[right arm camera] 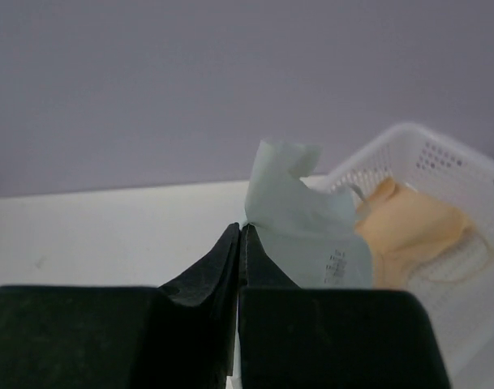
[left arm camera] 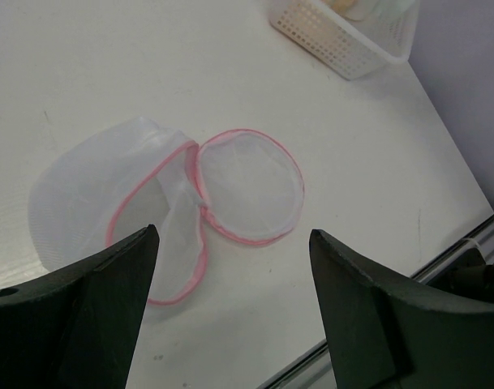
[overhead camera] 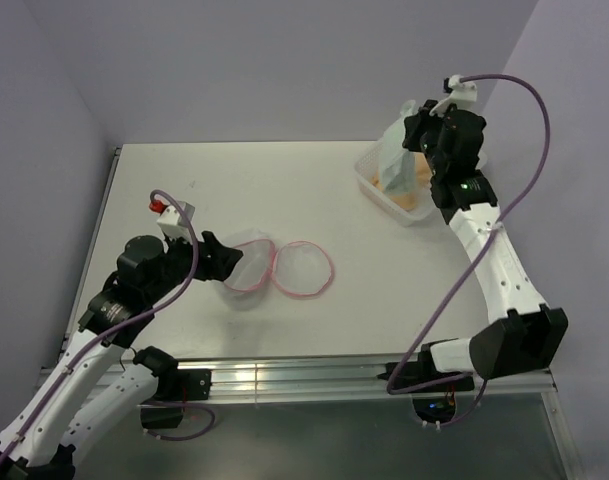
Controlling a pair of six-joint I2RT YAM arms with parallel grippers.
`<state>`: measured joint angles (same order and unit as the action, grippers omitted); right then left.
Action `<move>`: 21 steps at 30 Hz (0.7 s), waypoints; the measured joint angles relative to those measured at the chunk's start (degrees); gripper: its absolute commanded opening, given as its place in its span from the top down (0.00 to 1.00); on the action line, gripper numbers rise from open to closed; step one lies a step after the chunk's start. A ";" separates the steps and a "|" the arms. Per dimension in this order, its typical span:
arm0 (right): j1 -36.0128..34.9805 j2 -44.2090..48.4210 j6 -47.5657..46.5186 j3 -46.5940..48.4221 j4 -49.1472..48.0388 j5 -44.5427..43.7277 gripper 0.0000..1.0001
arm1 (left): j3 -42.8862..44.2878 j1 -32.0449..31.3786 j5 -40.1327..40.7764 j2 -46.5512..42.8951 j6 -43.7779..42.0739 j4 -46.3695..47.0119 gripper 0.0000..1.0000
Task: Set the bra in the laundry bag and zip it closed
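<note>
The laundry bag (overhead camera: pixel 246 264) is a white mesh pouch with a pink zipper rim. It lies unzipped on the table left of centre, its round lid (overhead camera: pixel 304 268) flopped open to the right. In the left wrist view the bag (left arm camera: pixel 100 190) and lid (left arm camera: pixel 251 185) lie just ahead of my left gripper (left arm camera: pixel 232 235), which is open and empty; it hovers at the bag's left side (overhead camera: pixel 222 253). My right gripper (overhead camera: pixel 416 132) is shut on a pale green bra (overhead camera: pixel 394 152) and holds it up over the white basket. In the right wrist view the bra (right arm camera: pixel 303 215) hangs from the closed fingertips (right arm camera: pixel 241 228).
A white perforated plastic basket (overhead camera: pixel 382 196) stands at the back right and holds a peach garment (right arm camera: pixel 417 227). It also shows in the left wrist view (left arm camera: pixel 344 44). The table's metal front rail (overhead camera: pixel 314 378) runs along the near edge. Purple walls enclose the table.
</note>
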<state>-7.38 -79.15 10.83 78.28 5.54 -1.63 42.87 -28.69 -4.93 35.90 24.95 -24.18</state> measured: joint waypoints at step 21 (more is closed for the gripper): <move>-24.37 16.61 17.75 -11.65 -5.81 -5.62 1.00 | 6.19 -16.85 -4.04 16.87 8.22 18.82 0.02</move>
<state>-31.75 -62.54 28.58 66.63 -0.27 -7.25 49.06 -45.54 -8.97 52.77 33.17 -5.37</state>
